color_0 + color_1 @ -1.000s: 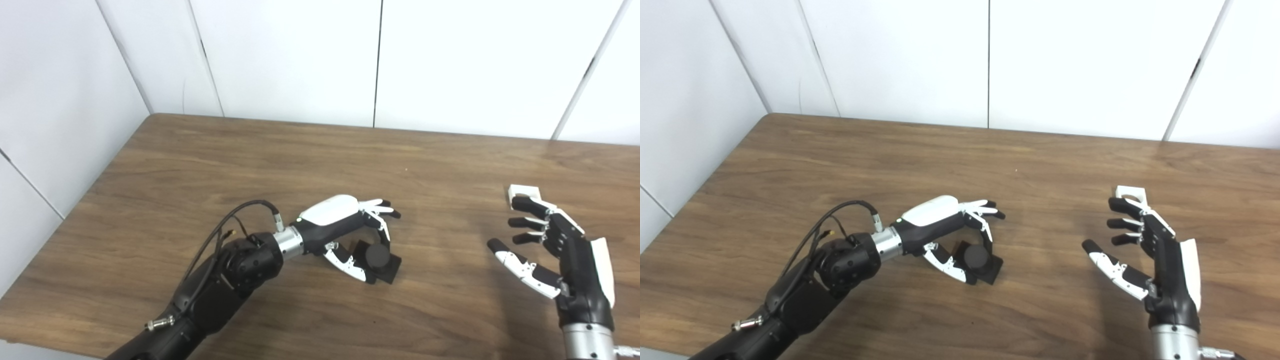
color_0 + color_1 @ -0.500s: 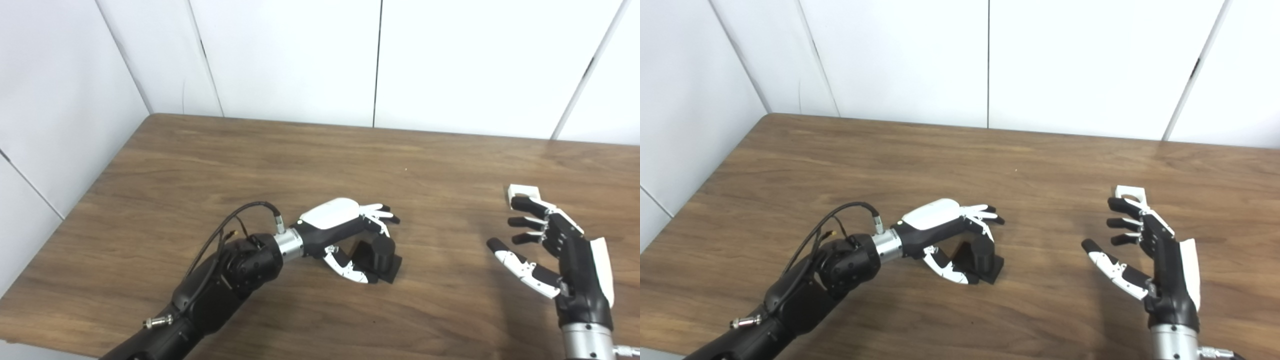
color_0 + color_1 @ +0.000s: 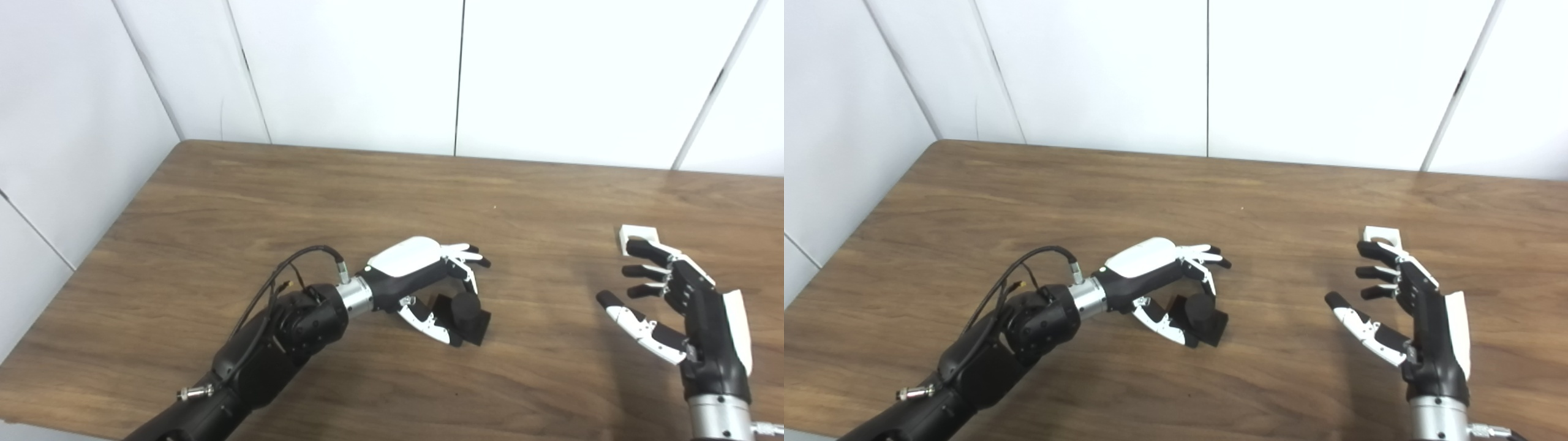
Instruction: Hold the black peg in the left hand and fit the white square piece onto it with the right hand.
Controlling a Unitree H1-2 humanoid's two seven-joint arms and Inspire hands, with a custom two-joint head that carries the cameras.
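A brown wood-grain table [image 3: 343, 196] set against white wall panels [image 3: 355, 67] carries the whole scene, and both of my arms reach onto it from the near edge. My left hand [image 3: 422, 278] lies low over the middle of the tabletop, fingers [image 3: 468, 257] arched above and thumb [image 3: 438, 327] curled beneath the black peg [image 3: 464, 315], a short round post rising from a square black base. The base looks tipped rather than flat on the wood, though whether the hand has contact with the peg on both sides is hard to tell. The hand comes in from the side, I think, so the post stays free for the other part. Well apart to the right, my right hand [image 3: 680, 306] is released, palm turned inward, fingers spread and holding nothing. The small white square piece with a hole through it [image 3: 637, 236] sits on the table just beyond those fingertips, possibly touched by the farthest one. It has not been picked up, so the fitting step remains ahead.
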